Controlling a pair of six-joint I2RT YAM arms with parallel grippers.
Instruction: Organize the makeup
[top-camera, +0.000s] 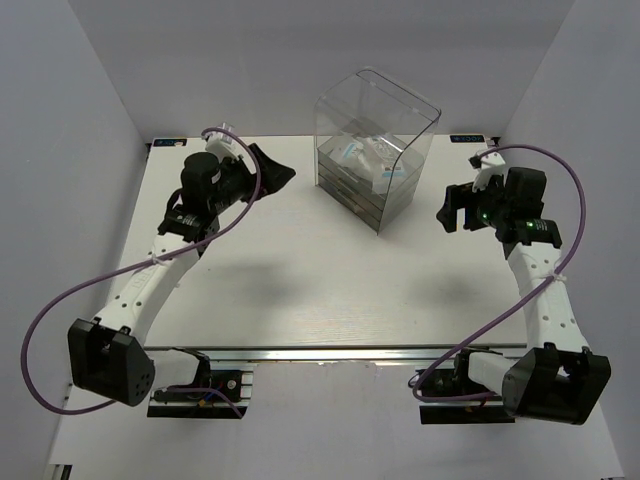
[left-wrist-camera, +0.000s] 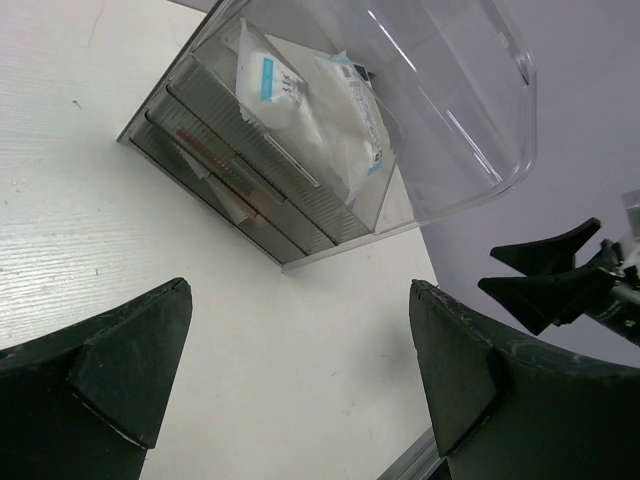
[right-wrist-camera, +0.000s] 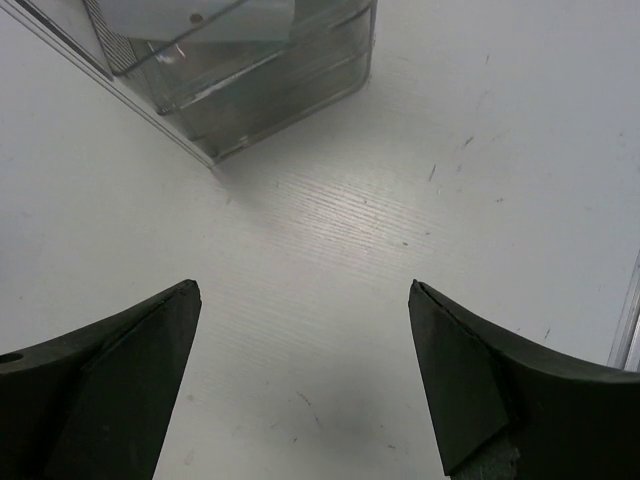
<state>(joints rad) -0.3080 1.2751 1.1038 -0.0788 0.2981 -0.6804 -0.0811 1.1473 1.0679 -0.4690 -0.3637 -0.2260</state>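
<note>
The right gripper (right-wrist-camera: 302, 290), its dark jaws spread wide at 7 and 5 o'clock, hangs over a scuffed white table (right-wrist-camera: 480, 150). The corner of a clear drawer case (right-wrist-camera: 270, 70) stands at 11 o'clock, apart from both jaws.

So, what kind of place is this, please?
Probably a robot lab cell: plain white walls enclose a white table, with a left arm and right arm bolted at its near edge.

Blue print on the white packet (left-wrist-camera: 275, 95) is too small to read.
</note>
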